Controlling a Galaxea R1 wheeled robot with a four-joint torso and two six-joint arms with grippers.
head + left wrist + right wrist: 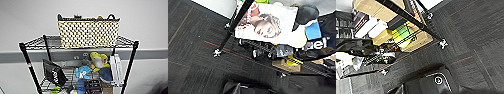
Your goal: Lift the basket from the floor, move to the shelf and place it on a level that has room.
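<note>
The basket [88, 31] sits on the shelf's [30, 66] top level [37, 42], against a pale wall. Beneath it, plush toys [100, 62], a black bag [53, 72] and white boxes [117, 68] crowd the lower tier. Dark carpet floor [190, 50] lies under the shelf's casters [216, 52]. Both claws are apart.
</note>
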